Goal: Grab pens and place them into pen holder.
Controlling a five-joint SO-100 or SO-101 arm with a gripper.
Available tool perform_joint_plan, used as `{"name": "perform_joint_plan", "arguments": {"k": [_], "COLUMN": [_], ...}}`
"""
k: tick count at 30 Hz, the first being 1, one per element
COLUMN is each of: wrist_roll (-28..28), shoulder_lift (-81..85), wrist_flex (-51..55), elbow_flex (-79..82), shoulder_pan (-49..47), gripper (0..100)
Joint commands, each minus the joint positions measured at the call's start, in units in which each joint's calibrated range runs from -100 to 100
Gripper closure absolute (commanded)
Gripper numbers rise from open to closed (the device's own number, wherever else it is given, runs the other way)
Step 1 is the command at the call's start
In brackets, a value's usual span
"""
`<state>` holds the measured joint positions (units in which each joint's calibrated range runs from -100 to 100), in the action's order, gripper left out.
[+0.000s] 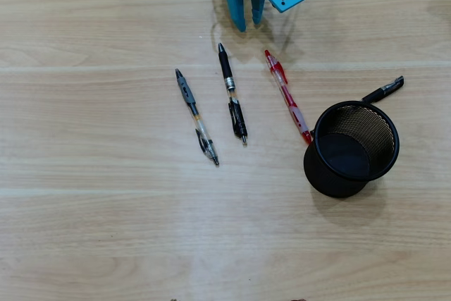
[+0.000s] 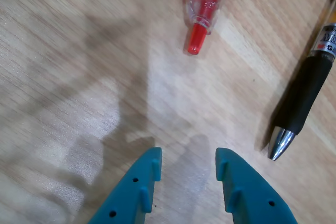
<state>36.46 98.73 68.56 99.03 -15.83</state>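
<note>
Just beyond open claw (image 2: pixel 186 156): red-and-clear pen (image 2: pixel 206 3).

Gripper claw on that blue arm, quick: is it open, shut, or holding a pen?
Gripper: open, holding nothing; bare table shows between its two blue fingers.

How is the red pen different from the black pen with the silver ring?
The red pen is red and see-through; the black pen with the silver ring is mostly dark. The red pen's lower end nearly reaches the pen holder; the black pen lies farther left in the overhead view, well clear. Both lie flat on the table, untouched.
</note>
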Motion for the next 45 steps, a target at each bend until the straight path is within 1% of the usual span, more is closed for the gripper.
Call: {"name": "perform_joint_plan", "arguments": {"k": [1,35,41,45], "wrist_roll": [0.44,0.44,0.76,0.91], "shoulder_lift": [-0.25,-0.25,-0.42,-0.51], "wrist_flex": [-0.19,-0.19,0.15,5.48], "elbow_flex": [0.79,0.79,0.79,0.07], "shoulder_pan": [-0.14,-0.14,6.80,10.26], "gripper": [87,87,87,87]}}
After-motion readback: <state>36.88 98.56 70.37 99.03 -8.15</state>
